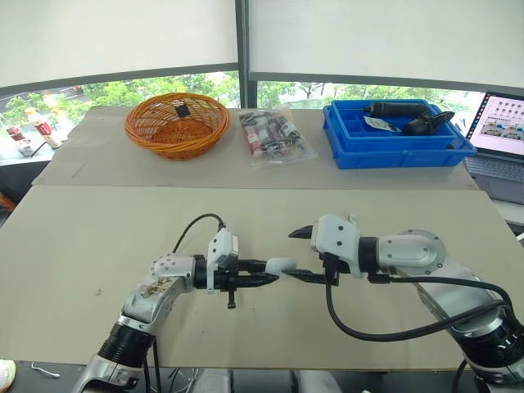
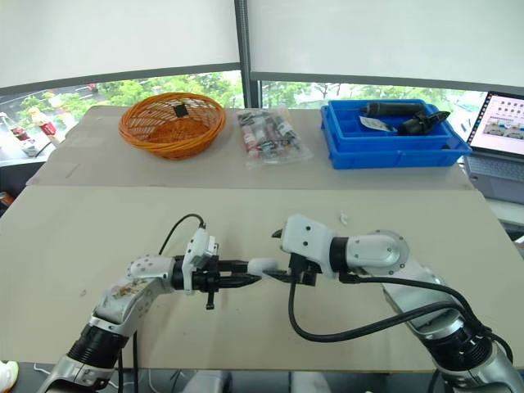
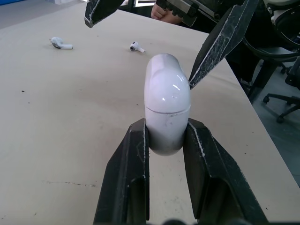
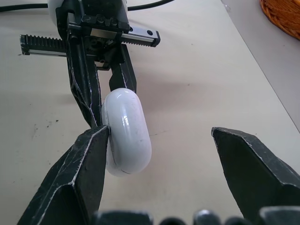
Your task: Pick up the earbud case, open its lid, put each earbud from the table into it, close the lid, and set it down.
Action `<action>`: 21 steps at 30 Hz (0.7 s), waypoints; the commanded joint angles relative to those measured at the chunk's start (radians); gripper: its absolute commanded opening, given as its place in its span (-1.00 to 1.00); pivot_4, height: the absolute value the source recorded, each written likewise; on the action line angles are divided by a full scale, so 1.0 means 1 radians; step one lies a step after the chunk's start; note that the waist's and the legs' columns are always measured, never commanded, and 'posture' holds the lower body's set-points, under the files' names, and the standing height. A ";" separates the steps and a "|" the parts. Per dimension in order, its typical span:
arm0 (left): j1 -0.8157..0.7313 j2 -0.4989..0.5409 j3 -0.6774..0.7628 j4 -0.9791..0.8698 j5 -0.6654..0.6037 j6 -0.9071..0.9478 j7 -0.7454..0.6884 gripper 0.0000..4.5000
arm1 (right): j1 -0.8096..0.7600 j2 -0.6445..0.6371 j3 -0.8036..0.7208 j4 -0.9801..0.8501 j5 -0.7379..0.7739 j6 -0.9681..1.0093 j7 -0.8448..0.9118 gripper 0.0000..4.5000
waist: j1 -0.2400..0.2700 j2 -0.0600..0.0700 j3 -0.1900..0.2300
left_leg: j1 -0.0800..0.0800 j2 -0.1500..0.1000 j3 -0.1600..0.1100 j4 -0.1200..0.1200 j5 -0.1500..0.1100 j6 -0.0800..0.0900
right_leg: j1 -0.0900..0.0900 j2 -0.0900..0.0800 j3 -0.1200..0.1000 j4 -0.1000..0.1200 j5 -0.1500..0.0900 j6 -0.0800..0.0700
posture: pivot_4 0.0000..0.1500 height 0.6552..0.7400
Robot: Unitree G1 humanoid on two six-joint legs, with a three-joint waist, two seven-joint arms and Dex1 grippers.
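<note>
1. Your left end effector (image 3: 166,129) is clamped on the closed earbud case (image 3: 166,93), above the counter (image 3: 70,122);
2. Your right end effector (image 4: 159,136) gapes wide; one finger touches the case;
3. An earbud (image 3: 61,43) and its twin (image 3: 137,47) lie on the counter.

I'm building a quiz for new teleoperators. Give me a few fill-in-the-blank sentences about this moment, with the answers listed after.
1. The left gripper is clamped on the white earbud ___.
2. The case has its lid ___.
3. The right gripper is ___, with the case between its fingers.
4. ___ earbuds lie loose on the table.

Answers: case; closed; open; Two
</note>
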 commanded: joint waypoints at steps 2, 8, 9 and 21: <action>0.014 0.011 -0.016 -0.065 -0.021 -0.007 -0.030 -0.77 | -0.042 0.010 -0.052 0.006 -0.013 -0.014 -0.027 0.70 | -0.001 0.000 0.000 | 0.000 0.000 0.000 0.000 0.000 0.000 | 0.000 0.000 0.000 0.000 0.000 0.000 | 1.00 0.19; 0.017 0.011 -0.012 -0.058 -0.014 -0.017 -0.019 -0.77 | -0.037 0.021 -0.094 -0.025 0.054 0.033 -0.012 0.70 | 0.000 0.000 0.000 | 0.000 0.000 0.000 0.000 0.000 0.000 | 0.000 0.000 0.000 0.000 0.000 0.000 | 1.00 0.19; 0.016 0.008 -0.007 -0.054 -0.011 -0.023 -0.012 -0.77 | -0.028 0.015 -0.106 -0.039 0.071 0.044 -0.004 0.70 | 0.001 0.000 0.000 | 0.000 0.000 0.000 0.000 0.000 0.000 | 0.000 0.000 0.000 0.000 0.000 0.000 | 1.00 0.19; 0.109 -0.049 0.103 -0.013 0.024 -0.185 0.149 -0.77 | 0.381 0.019 -0.493 -0.100 0.136 -0.111 -0.041 0.70 | 0.017 0.000 0.000 | 0.001 0.000 0.000 0.000 0.000 0.000 | 0.001 0.000 0.000 0.000 0.000 0.000 | 1.00 0.19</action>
